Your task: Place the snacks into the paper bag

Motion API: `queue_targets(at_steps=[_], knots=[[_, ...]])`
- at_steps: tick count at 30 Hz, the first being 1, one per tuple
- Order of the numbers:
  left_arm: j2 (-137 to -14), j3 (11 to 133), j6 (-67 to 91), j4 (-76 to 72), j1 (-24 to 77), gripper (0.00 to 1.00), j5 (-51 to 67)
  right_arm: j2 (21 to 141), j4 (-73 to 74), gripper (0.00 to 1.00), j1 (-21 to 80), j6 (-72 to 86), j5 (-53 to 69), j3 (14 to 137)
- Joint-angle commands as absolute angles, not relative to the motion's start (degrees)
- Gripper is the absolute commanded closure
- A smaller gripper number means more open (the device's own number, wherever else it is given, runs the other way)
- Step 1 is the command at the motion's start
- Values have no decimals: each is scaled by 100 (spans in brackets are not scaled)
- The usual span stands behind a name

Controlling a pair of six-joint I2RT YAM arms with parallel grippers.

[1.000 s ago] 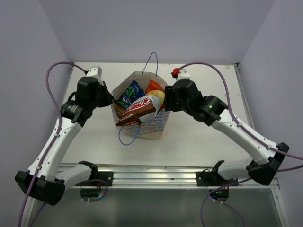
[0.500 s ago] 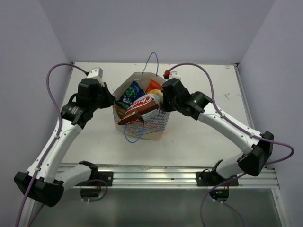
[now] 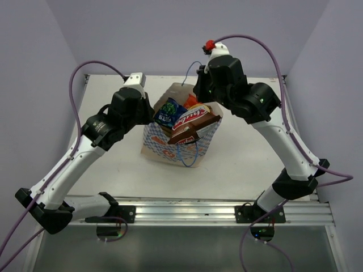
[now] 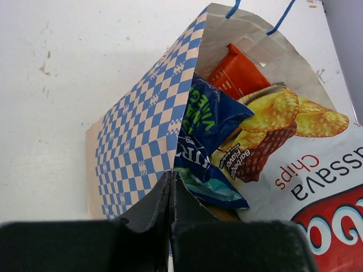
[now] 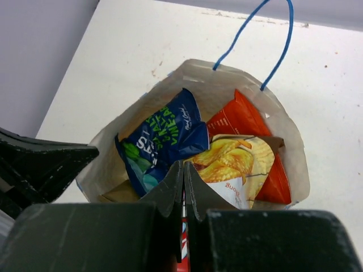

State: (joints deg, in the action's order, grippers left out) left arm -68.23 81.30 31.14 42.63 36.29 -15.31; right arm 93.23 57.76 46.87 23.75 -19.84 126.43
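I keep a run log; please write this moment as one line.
snacks: in paper bag, some sticking out | left tool: shut on bag rim | right tool: shut, above bag mouth

Left pincer [image 4: 171, 182] fingers are pressed together on the near rim of the paper bag [image 4: 147, 119]. Inside are a dark blue packet [image 4: 207, 122], an orange packet [image 4: 241, 76] and a cassava chips bag [image 4: 295, 164]. The white worktop [image 4: 68, 68] is scuffed.
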Motion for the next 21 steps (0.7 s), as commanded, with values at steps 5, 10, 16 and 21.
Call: queue_targets(at_steps=[5, 10, 16, 21], knots=[[-6741, 7929, 3498, 3762, 3753, 100, -1626, 8675, 6240, 80, 4711, 2654, -2450, 11050], [-6794, 7673, 3454, 3788, 3753, 100, -1591, 8332, 6031, 66, 4711, 3014, -2873, 9856], [-6741, 7585, 3463, 3999, 3753, 100, -1626, 8174, 5591, 58, 4457, 3129, -3059, 9037], [-6610, 7453, 3480, 4245, 3753, 100, -1696, 8077, 5423, 52, 4271, 3094, -3199, 9192]])
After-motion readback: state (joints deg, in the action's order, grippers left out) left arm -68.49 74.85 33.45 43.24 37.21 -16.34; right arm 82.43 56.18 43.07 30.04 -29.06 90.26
